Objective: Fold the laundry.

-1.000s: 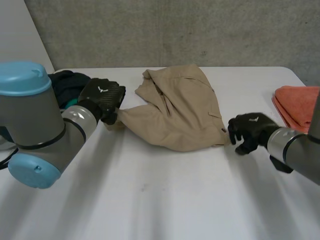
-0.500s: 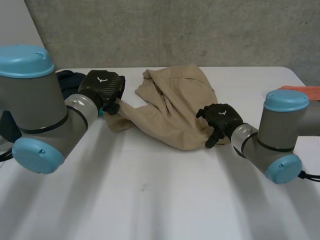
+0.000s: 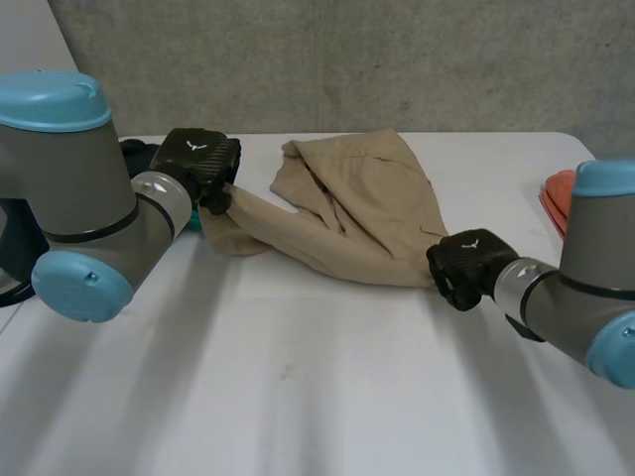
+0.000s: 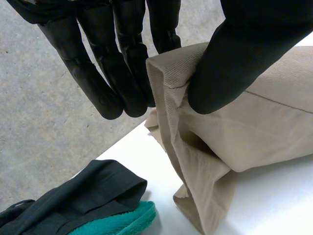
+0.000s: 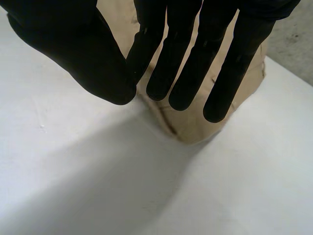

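A tan garment lies crumpled on the white table, drawn out between my two hands. My left hand is shut on its left corner. In the left wrist view the thumb and fingers pinch a folded tan edge, with the rest of the cloth hanging below. My right hand sits at the garment's lower right corner. In the right wrist view its thumb meets straight fingers, with the tan cloth behind them.
An orange towel lies at the table's right edge, behind my right arm. A dark garment on a teal towel sits just beyond my left hand. The concrete wall runs along the table's back.
My right hand reached in over the garment's lower right edge, closed there and drew back to the right. The left hand lifted its corner a little. The cloth is stretched straighter.
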### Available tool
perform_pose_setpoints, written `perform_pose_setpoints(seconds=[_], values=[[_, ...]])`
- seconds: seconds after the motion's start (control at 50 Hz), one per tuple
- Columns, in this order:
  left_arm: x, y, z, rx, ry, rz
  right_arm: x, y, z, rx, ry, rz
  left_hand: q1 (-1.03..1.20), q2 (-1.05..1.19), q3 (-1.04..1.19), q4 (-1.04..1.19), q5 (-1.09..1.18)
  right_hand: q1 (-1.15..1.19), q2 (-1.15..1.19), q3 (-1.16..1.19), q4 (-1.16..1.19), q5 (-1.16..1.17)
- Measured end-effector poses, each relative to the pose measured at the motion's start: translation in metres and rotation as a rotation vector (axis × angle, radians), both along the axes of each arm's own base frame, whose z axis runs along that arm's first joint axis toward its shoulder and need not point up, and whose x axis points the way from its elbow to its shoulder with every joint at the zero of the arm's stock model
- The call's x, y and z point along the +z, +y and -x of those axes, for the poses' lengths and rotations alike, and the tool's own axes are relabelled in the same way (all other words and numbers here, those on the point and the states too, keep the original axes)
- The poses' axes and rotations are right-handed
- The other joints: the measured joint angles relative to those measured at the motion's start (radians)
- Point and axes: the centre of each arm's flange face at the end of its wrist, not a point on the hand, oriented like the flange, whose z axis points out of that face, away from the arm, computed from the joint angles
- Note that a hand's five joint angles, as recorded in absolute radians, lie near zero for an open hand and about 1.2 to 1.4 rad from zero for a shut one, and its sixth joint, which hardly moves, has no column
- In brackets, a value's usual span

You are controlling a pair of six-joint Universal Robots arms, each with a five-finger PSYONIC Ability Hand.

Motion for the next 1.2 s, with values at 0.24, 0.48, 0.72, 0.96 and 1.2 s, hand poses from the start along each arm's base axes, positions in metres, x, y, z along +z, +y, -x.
perform_pose_setpoints(seconds=[0.24, 0.48, 0.72, 0.96, 1.2], values=[[-0.002, -0.002, 0.001, 0.005, -0.003, -0.004, -0.014, -0.007, -0.006, -0.049, -0.048, 0.006, 0.000, 0.000, 0.000, 0.000, 0.000, -0.154, -0.199, -0.207, -0.213, -0.218], [0.003, -0.003, 0.003, 0.001, 0.005, 0.011, -0.014, 0.012, -0.005, 0.002, -0.023, -0.017, 0.000, 0.000, 0.000, 0.000, 0.000, -0.178, -0.224, -0.231, -0.232, -0.238], [-0.001, -0.004, 0.004, 0.006, -0.001, 0.002, -0.024, -0.041, -0.021, -0.039, -0.100, 0.128, 0.000, 0.000, 0.000, 0.000, 0.000, -0.633, -0.682, -0.691, -0.703, -0.724], [-0.014, -0.016, 0.002, 0.029, -0.014, -0.013, -0.037, -0.070, -0.049, -0.010, -0.112, 0.195, 0.000, 0.000, 0.000, 0.000, 0.000, -0.636, -0.686, -0.694, -0.707, -0.722], [-0.022, -0.027, 0.005, 0.045, -0.022, -0.029, -0.052, -0.085, -0.068, 0.005, -0.105, 0.265, 0.000, 0.000, 0.000, 0.000, 0.000, -0.497, -0.537, -0.543, -0.550, -0.555]])
